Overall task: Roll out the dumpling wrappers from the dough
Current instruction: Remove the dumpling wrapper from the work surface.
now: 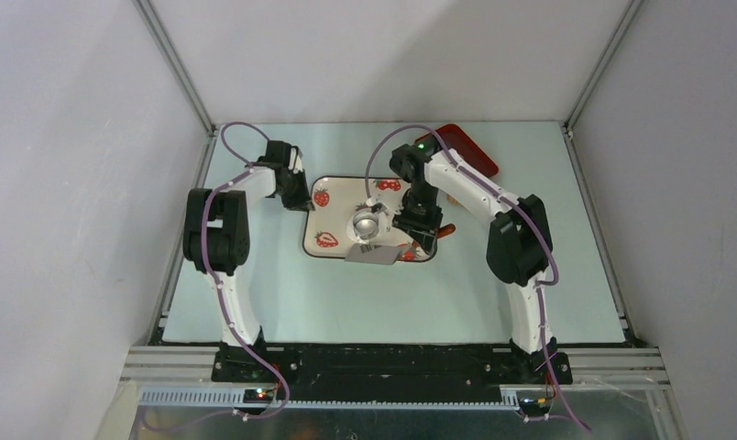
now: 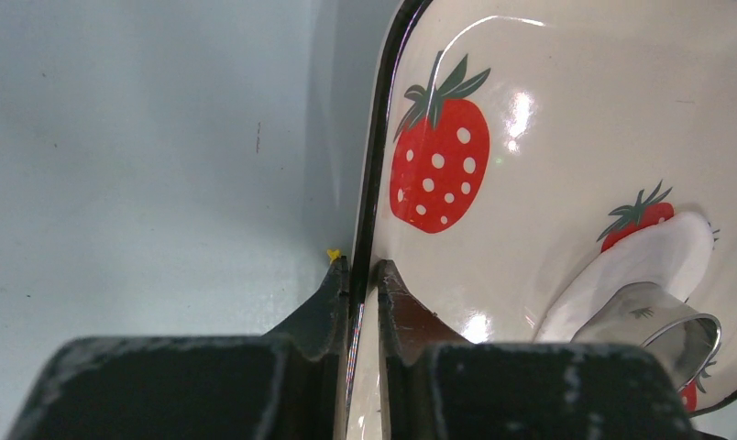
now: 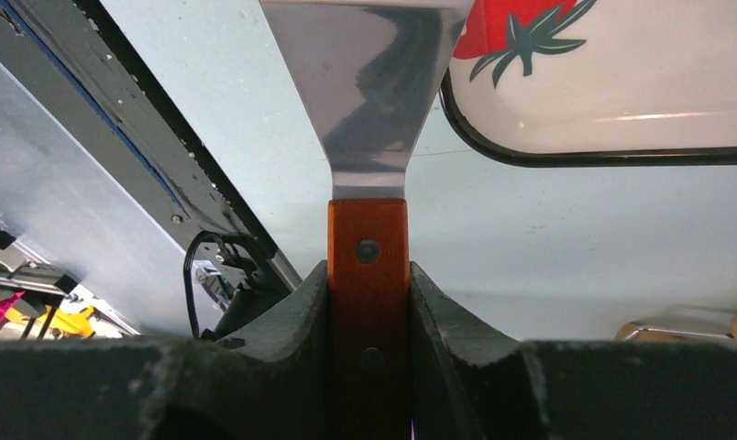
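Pinning the strawberry tray (image 2: 376,165) by its left rim, the left gripper (image 2: 362,275) has its fingers clamped tight on the black edge, one outside over the table (image 2: 145,165) and one inside the tray. Moving right across the tray, one dumpling wrapper (image 2: 658,252) lies flat and white on the tray floor, partly over a strawberry print, with a silvery cup (image 2: 663,321) sitting on top of it. Its edge looks thin and already spread out, so this piece reads as rolled or pressed. No dough lump shows in any view, and the top view is too small to tell whether more pieces lie under or behind the cup. Further right, the right gripper (image 3: 368,275) is closed on the wooden handle of a metal scraper (image 3: 369,82). The blade points left along the tray's near edge, but contact with the rim cannot be told. A red tray (image 1: 466,151) sits at the far right of the table, with nothing on its visible part. Judgement: at least one wrapper is done and not yet taken off the tray. The scraper suggests a lifting or clearing step. How many pieces are left is not visible.
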`<state>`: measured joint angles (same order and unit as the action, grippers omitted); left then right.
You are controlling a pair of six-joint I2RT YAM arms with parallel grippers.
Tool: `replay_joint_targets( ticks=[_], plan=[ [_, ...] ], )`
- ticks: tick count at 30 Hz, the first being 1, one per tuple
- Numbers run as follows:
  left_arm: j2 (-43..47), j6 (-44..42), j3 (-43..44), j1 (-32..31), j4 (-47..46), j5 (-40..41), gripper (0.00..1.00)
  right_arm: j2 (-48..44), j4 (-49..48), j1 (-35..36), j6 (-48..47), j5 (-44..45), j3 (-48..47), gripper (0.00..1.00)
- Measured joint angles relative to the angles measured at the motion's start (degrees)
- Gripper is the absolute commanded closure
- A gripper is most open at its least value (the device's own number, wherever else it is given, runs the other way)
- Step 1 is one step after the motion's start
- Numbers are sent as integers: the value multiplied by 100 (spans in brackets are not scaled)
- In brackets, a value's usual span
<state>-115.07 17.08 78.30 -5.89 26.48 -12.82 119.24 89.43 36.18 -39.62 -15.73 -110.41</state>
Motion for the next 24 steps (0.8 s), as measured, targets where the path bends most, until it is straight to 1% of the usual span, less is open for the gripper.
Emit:
replay_joint_targets(
  ticks=[3,8,12,19,24],
  plan=[
    [0,2,0,0,0,0,100,-118,-44,17,-2,55,87,100],
    [0,2,0,0,0,0,100,-649,-42,-20,-9,173,577,100],
    [0,2,0,0,-2,0,100,-874,9,-109,-11,271,793,100],
    [0,4,0,0,-2,0,100,-861,-9,-299,-55,474,890,100],
    [0,4,0,0,-2,0,100,-608,-4,-330,-118,538,833,100]
  ],
)
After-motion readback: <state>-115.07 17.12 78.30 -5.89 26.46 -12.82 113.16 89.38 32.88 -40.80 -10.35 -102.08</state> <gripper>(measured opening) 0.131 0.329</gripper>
